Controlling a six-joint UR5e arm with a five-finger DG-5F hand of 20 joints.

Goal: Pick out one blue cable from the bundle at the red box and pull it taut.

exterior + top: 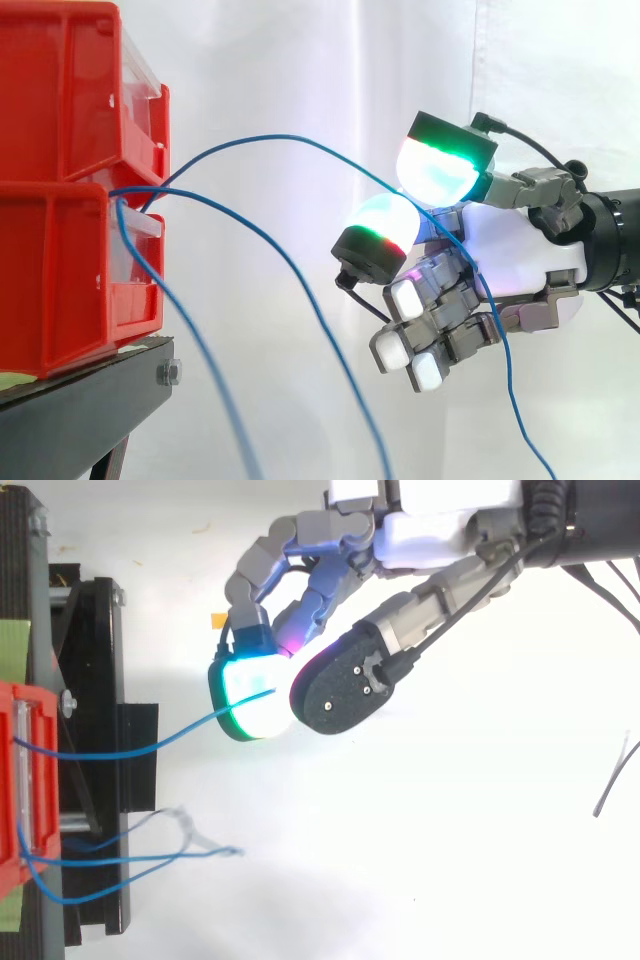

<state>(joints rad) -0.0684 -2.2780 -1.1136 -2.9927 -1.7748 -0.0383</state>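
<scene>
First, closest to the side camera, a loose blue cable drops from the front of the red bins and hangs steeply past the edge of the black stand that carries them. Just behind it a second loose cable leaves the same gap between the two stacked bins. It sags outward and falls to the left of the hand's curled lower fingers without touching them. Seen from above, these two lie side by side near the stand, well apart from the hand. Farther back the held blue cable rises from the bins in a slack arch, not taut, and runs down into the hand. There two big glowing pads, one green and cyan above, one white with a red and green rim below, are closed together on it, pinching the strand, while the other fingers are folded toward the palm. Its free tail falls across the front of the palm and off the bottom. From above it runs in a shallow curve from the bins to the green-lit pad. Behind everything hangs the white curtain
</scene>
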